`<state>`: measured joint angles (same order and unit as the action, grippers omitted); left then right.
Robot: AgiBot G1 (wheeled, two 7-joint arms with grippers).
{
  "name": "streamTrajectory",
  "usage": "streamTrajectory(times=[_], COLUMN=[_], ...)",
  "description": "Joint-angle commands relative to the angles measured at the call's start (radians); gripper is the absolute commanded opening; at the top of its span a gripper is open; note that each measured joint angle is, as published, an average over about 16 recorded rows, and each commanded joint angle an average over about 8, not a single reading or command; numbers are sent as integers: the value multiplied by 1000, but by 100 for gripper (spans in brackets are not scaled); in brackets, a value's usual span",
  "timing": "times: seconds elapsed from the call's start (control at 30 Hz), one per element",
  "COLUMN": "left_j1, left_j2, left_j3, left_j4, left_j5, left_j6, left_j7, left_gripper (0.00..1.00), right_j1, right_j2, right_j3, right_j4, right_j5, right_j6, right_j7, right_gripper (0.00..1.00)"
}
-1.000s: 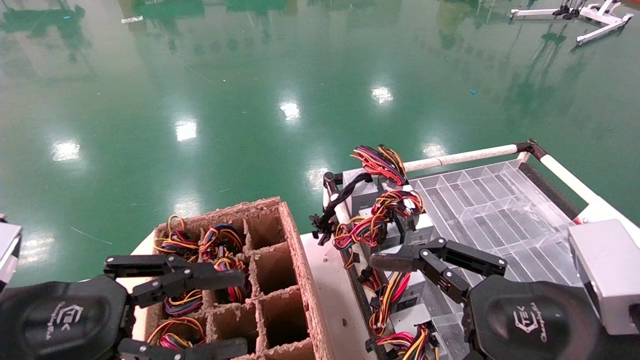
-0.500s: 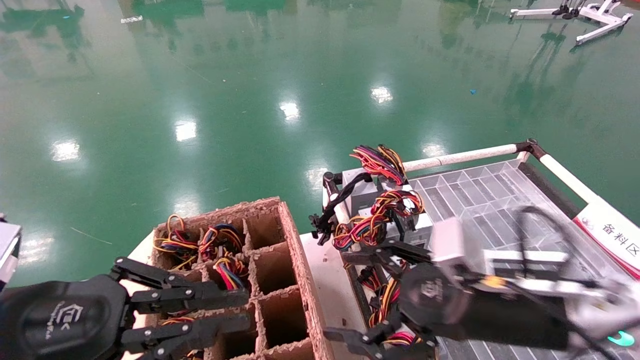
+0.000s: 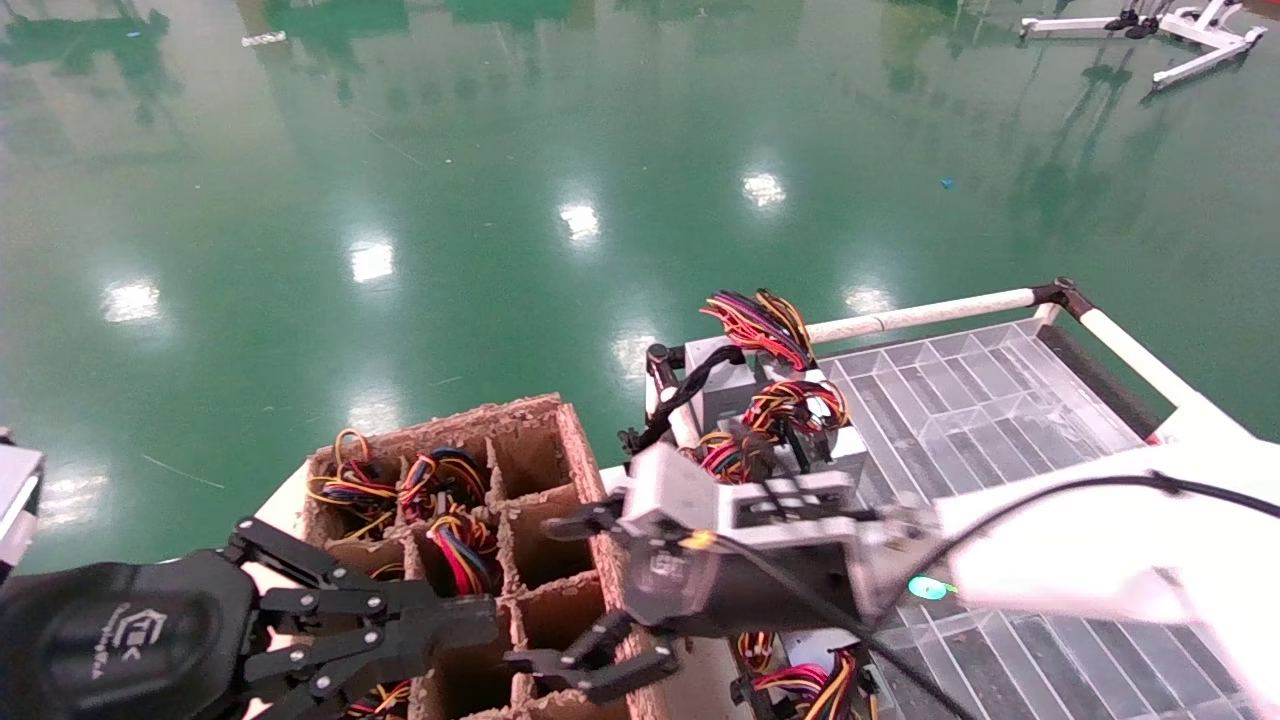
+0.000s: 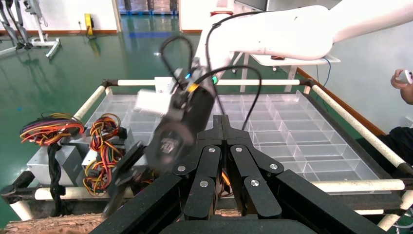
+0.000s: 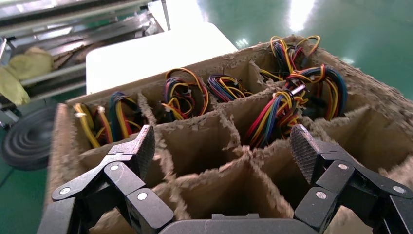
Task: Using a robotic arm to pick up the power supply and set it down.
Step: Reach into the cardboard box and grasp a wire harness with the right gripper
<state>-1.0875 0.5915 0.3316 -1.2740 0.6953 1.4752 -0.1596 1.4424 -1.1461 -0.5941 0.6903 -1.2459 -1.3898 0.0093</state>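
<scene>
My right gripper (image 3: pixel 565 598), black with a white forearm and a green light, hangs open and empty over the right-hand cells of the cardboard divider box (image 3: pixel 590 480). In the right wrist view its fingers (image 5: pixel 225 146) straddle two empty cells. The power supply sits deep in a cell just beyond, and only its red, yellow and blue wire bundle (image 5: pixel 272 117) (image 3: pixel 462 550) shows; the grey body is hidden. My left gripper (image 3: pixel 490 625) (image 4: pixel 217 119) is shut on nothing over the box's left and middle cells.
To the right, a clear compartment tray (image 3: pixel 980 400) framed by white rails (image 3: pixel 920 315) holds grey supply boxes (image 3: pixel 722 385) with coloured wire bundles along its left edge. More wire bundles (image 5: pixel 182 97) fill the box's far cells. Green floor (image 3: pixel 500 200) lies beyond.
My right arm swung left from above the tray to above the cardboard box, turning and staying open. My left gripper's fingers went from open to shut.
</scene>
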Motion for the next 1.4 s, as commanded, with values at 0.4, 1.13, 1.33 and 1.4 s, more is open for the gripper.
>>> streamTrajectory(times=[0.4,1.13,1.33,1.4], left_j1=[0,0,0,0], left_j2=[0,0,0,0], left_j3=[0,1,1,1], left_j4=[0,0,0,0], left_j5=[0,-1,-1,-1], left_j6=[0,0,0,0], left_j7=[0,0,0,0], left_gripper=[92,100,100,100], right_j1=[107,94,96,98], right_j2=[-205,-223,-223,-223], right_j3=[-76,-379,-453,-476], right_j4=[-247,-118,-99,-95], right_j5=[-90,50,99,114], right_j6=[85,410,464,476], right_j7=[-160,-50,-26,-21], right_gripper=[100,0,0,0])
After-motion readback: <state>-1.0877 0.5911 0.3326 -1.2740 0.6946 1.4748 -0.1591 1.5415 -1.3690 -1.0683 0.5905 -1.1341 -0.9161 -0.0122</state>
